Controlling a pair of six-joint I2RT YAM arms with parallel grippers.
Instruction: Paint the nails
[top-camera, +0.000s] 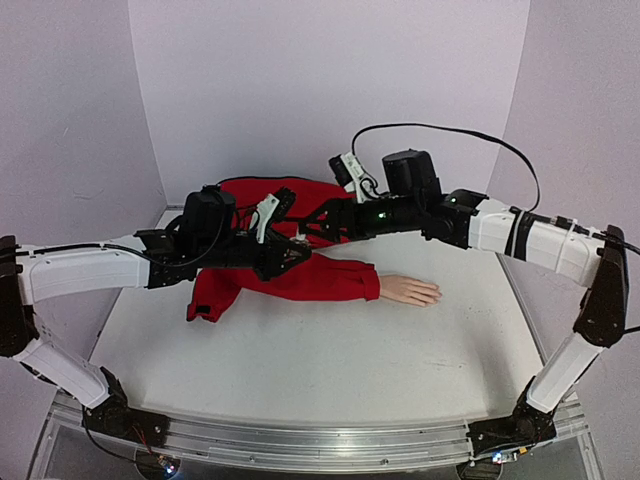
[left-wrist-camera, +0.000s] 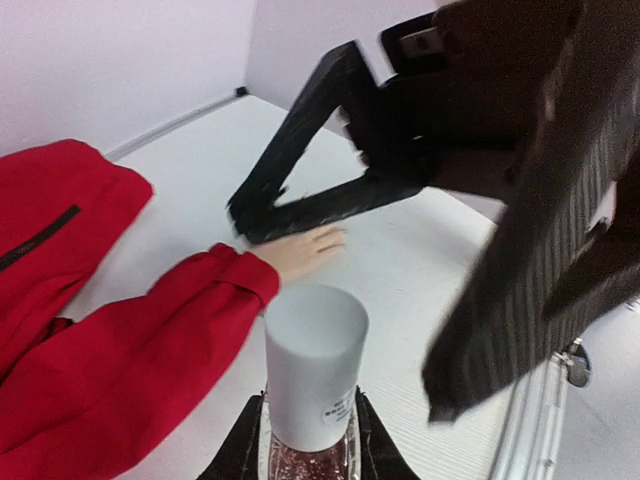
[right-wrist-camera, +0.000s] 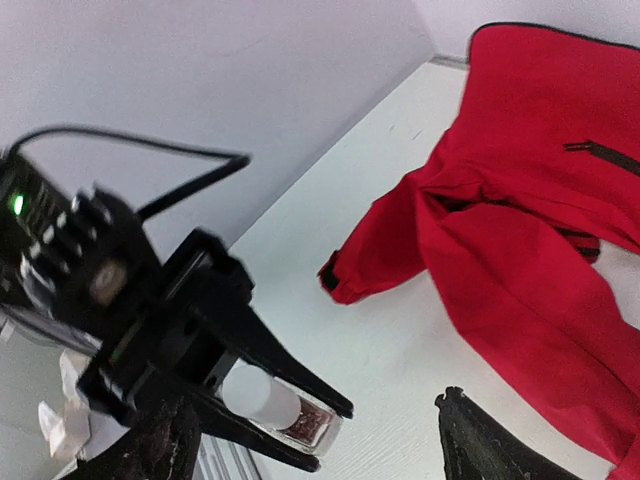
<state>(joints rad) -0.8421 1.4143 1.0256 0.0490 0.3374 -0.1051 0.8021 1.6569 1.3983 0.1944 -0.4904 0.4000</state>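
Observation:
My left gripper (left-wrist-camera: 308, 462) is shut on a small glass nail polish bottle (left-wrist-camera: 314, 372) with a white cap and glittery red contents, held upright above the red sleeve (left-wrist-camera: 150, 340). My right gripper (right-wrist-camera: 320, 452) stands open, its black fingers (left-wrist-camera: 300, 190) spread near the cap without touching it. The pale mannequin hand (top-camera: 410, 290) lies flat on the table beyond the sleeve's cuff. Its nails are too small to make out. In the right wrist view the bottle (right-wrist-camera: 278, 408) shows between the left gripper's fingers.
A red jacket (top-camera: 262, 200) lies spread over the back left of the white table (top-camera: 330, 370). Lilac walls close the back and both sides. A black cable (top-camera: 450, 135) loops above the right arm.

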